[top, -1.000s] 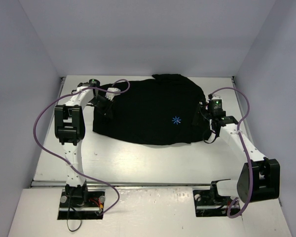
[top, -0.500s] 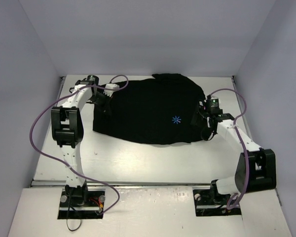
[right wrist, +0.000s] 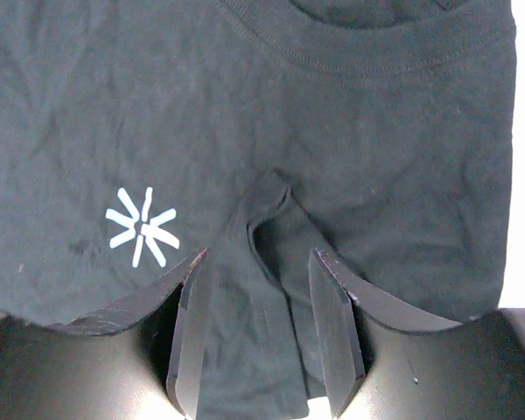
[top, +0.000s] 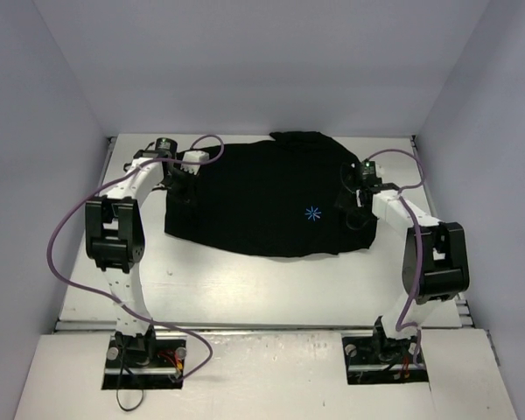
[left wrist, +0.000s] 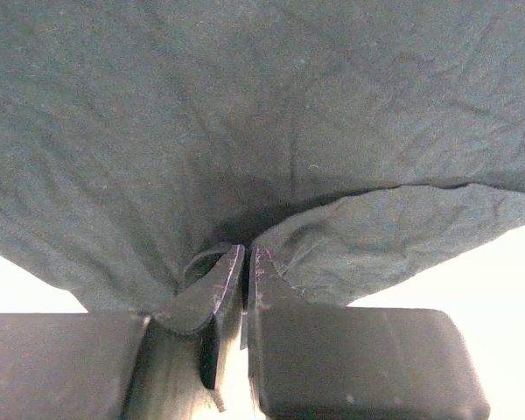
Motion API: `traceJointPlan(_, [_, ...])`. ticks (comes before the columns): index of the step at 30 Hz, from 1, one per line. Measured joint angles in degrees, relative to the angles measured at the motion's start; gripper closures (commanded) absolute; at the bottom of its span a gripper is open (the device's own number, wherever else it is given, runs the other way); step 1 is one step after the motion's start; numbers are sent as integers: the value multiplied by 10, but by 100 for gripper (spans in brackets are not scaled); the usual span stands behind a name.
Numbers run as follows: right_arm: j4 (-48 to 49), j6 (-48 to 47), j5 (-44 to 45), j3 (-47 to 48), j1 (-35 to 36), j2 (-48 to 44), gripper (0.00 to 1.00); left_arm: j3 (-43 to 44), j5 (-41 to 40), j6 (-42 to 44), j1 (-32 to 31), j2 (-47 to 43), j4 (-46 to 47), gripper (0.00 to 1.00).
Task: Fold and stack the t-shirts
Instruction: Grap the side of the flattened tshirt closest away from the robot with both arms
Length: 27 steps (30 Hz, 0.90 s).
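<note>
Black soft-fabric t-shirt point(top: 262, 197), sleeves indistinct, lies mid-frame — left hand point(left wrist: 247, 255) clenched on its edge, right hand point(right wrist: 261, 255) released astride a fold.

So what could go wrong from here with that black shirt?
The left jaws are shut on just a small pinch at the edge of the plain black fabric t-shirt; lifting could let it slip free. The right jaws stand open astride a raised wrinkle near the blue starburst print; closing there might bunch extra cloth and skew the fold. With only one side gripped, pulling could drag the shirt crooked across the white table.
</note>
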Motion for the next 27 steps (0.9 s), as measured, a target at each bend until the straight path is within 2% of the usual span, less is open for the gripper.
traceJointPlan(10, [6, 29, 22, 31, 0, 76, 56, -11, -7, -12, -10, -11, 10, 100])
traceJointPlan(20, [10, 32, 26, 67, 0, 111, 64, -15, -7, -12, -11, -12, 13, 100])
traceJointPlan(27, [11, 34, 30, 71, 0, 118, 74, -16, -7, -12, -11, -12, 14, 100])
